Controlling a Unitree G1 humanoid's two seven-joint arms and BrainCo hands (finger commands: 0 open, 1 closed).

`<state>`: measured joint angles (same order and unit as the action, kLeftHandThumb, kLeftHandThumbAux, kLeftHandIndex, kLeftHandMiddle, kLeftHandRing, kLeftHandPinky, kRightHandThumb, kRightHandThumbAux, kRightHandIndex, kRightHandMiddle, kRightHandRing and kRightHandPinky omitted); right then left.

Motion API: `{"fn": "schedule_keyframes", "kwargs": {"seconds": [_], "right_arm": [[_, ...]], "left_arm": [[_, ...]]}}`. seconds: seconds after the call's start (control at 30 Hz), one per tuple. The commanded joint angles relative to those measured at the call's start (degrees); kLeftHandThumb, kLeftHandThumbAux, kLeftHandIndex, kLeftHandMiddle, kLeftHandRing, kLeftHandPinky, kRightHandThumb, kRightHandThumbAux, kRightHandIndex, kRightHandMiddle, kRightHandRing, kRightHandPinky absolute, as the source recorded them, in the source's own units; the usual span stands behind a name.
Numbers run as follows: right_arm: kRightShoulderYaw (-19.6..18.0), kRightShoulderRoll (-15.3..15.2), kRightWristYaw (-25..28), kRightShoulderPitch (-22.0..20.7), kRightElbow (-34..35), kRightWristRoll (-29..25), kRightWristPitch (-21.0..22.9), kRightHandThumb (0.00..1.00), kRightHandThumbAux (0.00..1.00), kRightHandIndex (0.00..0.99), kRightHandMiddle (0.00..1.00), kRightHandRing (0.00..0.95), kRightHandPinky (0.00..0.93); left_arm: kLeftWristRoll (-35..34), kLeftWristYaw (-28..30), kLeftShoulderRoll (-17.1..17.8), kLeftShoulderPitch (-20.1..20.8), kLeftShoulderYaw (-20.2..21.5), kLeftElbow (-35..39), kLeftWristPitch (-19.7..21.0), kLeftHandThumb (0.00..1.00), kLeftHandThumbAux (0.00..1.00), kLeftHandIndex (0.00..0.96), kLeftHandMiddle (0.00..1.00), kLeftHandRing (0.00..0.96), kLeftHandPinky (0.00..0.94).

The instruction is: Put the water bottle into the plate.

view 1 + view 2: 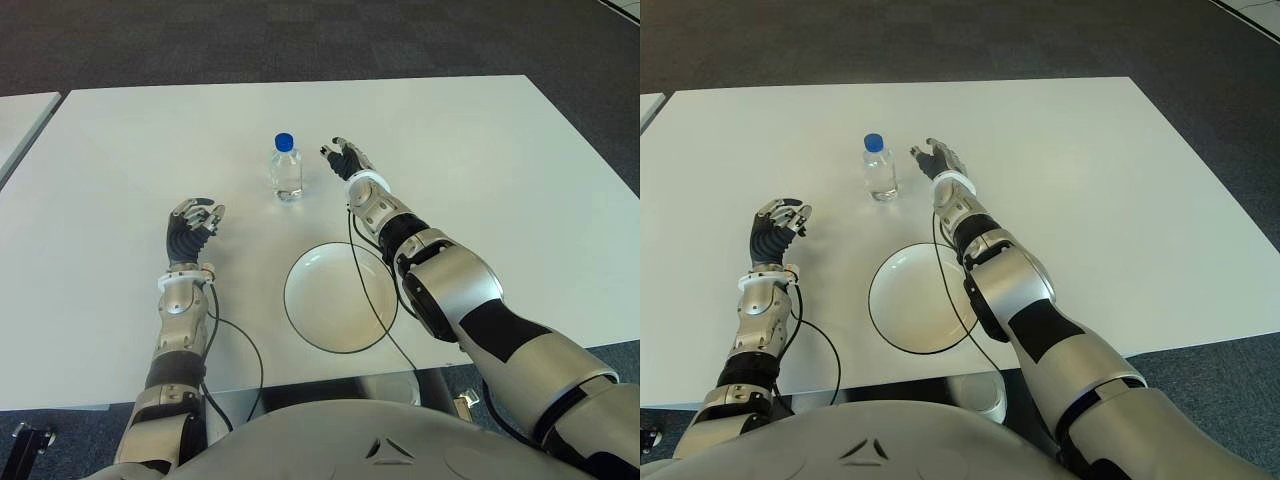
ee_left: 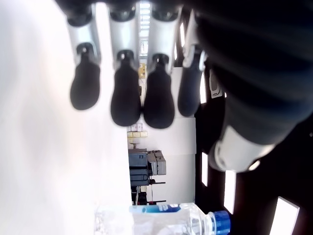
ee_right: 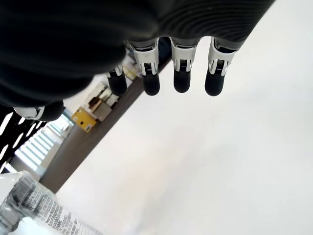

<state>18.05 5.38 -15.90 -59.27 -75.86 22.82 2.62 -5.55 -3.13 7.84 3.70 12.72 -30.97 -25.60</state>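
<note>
Bare table [image 1: 480, 160] lies around the water bottle [image 1: 286, 168] and plate [image 1: 340, 297]

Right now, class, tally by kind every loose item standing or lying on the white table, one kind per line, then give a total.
Water bottle, clear with a blue cap: 1
Plate, white and round: 1
Total: 2
Neither is held: the right hand shows open beside the bottle, and the left hand shows nearly closed, well to the bottle's left.

Right hand [image 1: 937, 158] hovers open just beside the upright water bottle [image 1: 879, 169], beyond the white plate [image 1: 902, 320]
</note>
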Motion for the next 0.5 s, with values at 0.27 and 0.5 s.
{"fn": "schedule_keyframes", "kwargs": {"seconds": [0.27, 0.5], "right_arm": [[1.3, 11.2, 0.0, -2.8, 6.2, -1.6, -12.0, 0.574, 0.128, 0.0, 0.0, 0.0, 0.0], [-5.1, 8.6, -6.7, -5.4, 7.3, -6.8, -14.2, 0.591, 0.234, 0.0, 0.0, 0.0, 0.014]], "left_arm": [[1.2, -1.8, -0.8, 1.4, -0.2, -3.0, 2.2, 0.711, 0.71, 0.438, 0.722, 0.699, 0.659], [1.1, -2.5, -1.2, 1.3, -0.2, -2.3, 2.8, 0.71, 0.711, 0.437, 0.719, 0.696, 0.662]]}}
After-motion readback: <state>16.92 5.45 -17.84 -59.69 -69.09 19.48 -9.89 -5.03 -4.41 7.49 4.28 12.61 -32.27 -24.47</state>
